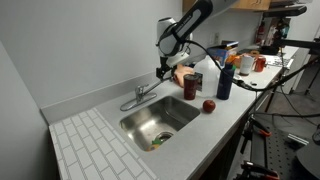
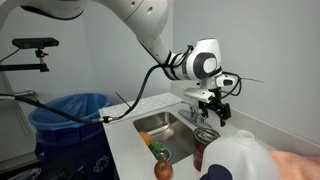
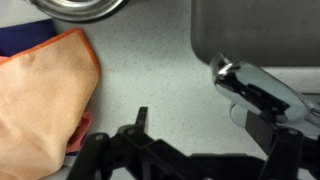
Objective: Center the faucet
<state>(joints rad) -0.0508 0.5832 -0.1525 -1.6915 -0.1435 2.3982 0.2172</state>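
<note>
The chrome faucet (image 1: 139,96) stands on the counter behind the sink (image 1: 158,122), with its spout lying low along the sink's back edge. My gripper (image 1: 165,72) hangs just above the faucet's end nearest the orange cloth. In the wrist view the gripper (image 3: 215,128) is open, and a shiny part of the faucet (image 3: 255,90) lies between the fingers, close to the right one, not clamped. The gripper (image 2: 215,106) also shows over the counter beside the sink (image 2: 165,125).
An orange cloth (image 3: 45,90) lies on the counter beside the gripper. A red can (image 1: 191,85), an apple (image 1: 209,105) and a blue bottle (image 1: 224,80) stand past the sink. A white jug (image 2: 245,160) and a blue bin (image 2: 70,115) show in an exterior view.
</note>
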